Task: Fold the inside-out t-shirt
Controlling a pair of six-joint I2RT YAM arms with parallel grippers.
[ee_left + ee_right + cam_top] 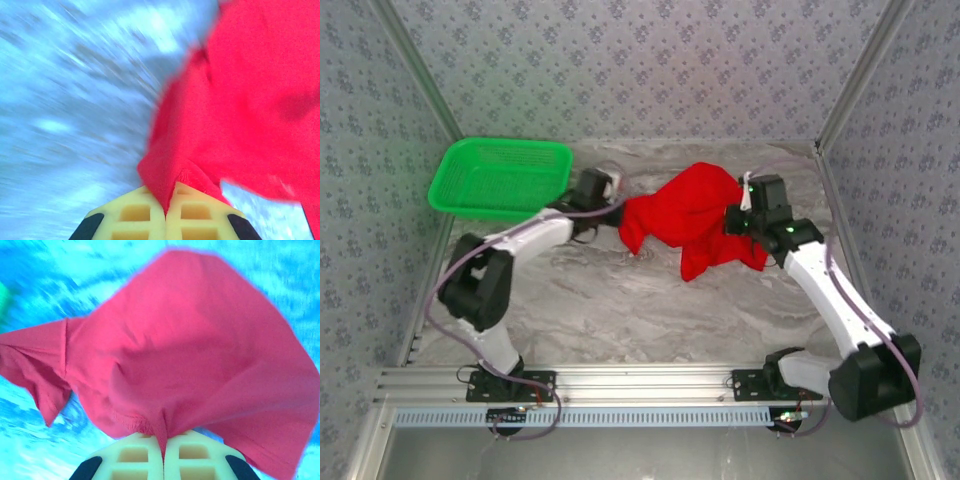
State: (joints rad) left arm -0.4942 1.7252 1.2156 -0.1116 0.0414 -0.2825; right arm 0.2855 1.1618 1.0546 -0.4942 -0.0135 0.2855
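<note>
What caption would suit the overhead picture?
Left pincer and right pincer both shut on the red t-shirt over a marbled table.

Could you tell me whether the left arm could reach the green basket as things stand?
Probably yes: the green basket lies right beside the left hand with nothing between them, but that hand is shut on the t-shirt.

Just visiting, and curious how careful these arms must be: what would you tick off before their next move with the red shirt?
1. Left tool shut on the bright red cloth t-shirt: ok, an edge is pinched between its jaws.
2. Right tool shut on the shirt: ok, a stitched edge is pinched.
3. Which parts of the shirt are gripped: cannot tell, it is bunched.
4. Shirt spread flat: not ok, crumpled between the tools.
5. Green plastic basket apart from the shirt: ok, it sits far left.
</note>
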